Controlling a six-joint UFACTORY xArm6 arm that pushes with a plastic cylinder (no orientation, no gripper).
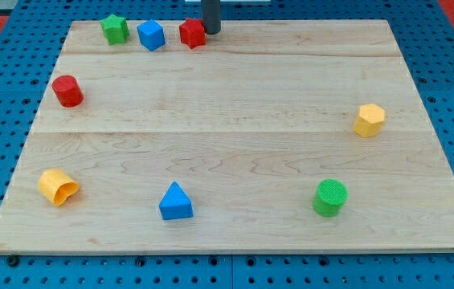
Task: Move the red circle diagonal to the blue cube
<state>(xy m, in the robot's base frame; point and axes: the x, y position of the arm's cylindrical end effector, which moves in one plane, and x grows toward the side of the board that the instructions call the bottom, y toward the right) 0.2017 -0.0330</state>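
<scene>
The red circle (67, 91), a short red cylinder, lies near the board's left edge, in the upper part of the view. The blue cube (151, 35) sits near the top edge, up and to the right of it. A red star-shaped block (192, 33) lies just right of the blue cube. My tip (210, 31) is at the top edge, touching or almost touching the right side of the red star, far from the red circle.
A green star-shaped block (115, 29) lies left of the blue cube. A yellow hexagon block (369, 120) is at the right. A green cylinder (330, 197), a blue triangle (176, 202) and a yellow block (57, 186) lie near the bottom of the wooden board (235, 112).
</scene>
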